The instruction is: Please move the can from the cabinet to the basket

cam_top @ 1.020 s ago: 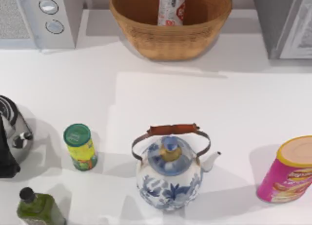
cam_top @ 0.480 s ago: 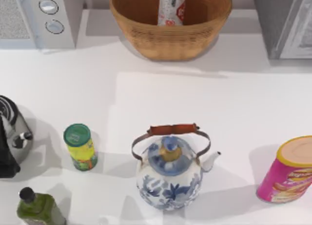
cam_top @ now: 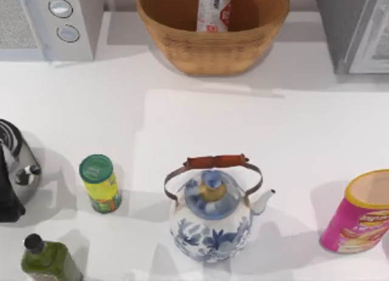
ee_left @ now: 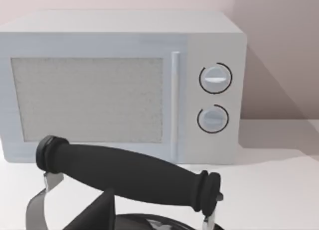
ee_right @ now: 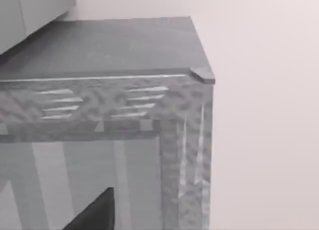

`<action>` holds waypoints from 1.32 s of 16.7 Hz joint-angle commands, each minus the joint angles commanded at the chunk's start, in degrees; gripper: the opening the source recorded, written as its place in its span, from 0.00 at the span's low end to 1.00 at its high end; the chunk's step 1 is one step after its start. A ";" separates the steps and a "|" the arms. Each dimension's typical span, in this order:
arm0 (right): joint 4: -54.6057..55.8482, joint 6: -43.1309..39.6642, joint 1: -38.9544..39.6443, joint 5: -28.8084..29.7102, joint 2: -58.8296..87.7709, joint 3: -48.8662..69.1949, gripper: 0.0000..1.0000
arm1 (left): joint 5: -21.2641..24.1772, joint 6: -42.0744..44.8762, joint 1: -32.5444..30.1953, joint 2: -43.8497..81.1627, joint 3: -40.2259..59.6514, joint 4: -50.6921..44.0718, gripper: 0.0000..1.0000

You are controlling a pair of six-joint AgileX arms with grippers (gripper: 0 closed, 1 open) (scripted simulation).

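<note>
Grippers: whether either pair of fingers is spread or pressed together cannot be told. Can (cam_top: 214, 10) stands upright inside basket (cam_top: 213, 50), at the table's far edge, left of cabinet (cam_top: 355, 28); transfer appears done, with nothing evidently left but parking

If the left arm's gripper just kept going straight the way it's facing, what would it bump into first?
Probably the black handle of the metal kettle, which lies right across the left wrist view, close up. Behind it stands the white microwave, which it would meet only past that handle. Depth is hard to judge.
</note>
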 joint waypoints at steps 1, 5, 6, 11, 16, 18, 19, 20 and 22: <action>-3.79 0.01 0.15 0.12 -0.78 3.24 1.00 | 0.00 0.00 0.00 0.00 0.00 0.00 1.00; -12.96 0.01 0.68 0.52 -3.04 11.71 1.00 | 0.00 0.00 0.00 0.00 0.00 0.00 1.00; -13.74 0.01 0.75 0.56 -3.27 12.47 1.00 | 0.00 0.00 0.00 0.00 0.00 0.00 1.00; -13.77 0.02 0.53 0.52 -3.22 12.72 1.00 | 0.00 0.00 0.00 0.00 0.00 0.00 1.00; -14.01 -0.08 6.31 6.27 -3.05 13.57 1.00 | 0.00 0.00 0.00 0.00 0.00 0.00 1.00; -14.34 -0.19 12.49 12.52 -2.87 14.18 1.00 | 0.00 0.00 0.00 0.00 0.00 0.00 1.00; -14.55 -0.24 16.36 16.43 -2.78 14.45 1.00 | 0.00 0.00 0.00 0.00 0.00 0.00 1.00; -14.78 -0.30 20.68 20.78 -2.71 14.67 1.00 | 0.00 0.00 0.00 0.00 0.00 0.00 1.00; -15.27 -0.38 30.38 30.47 -2.68 14.93 1.00 | 0.00 0.00 0.00 0.00 0.00 0.00 1.00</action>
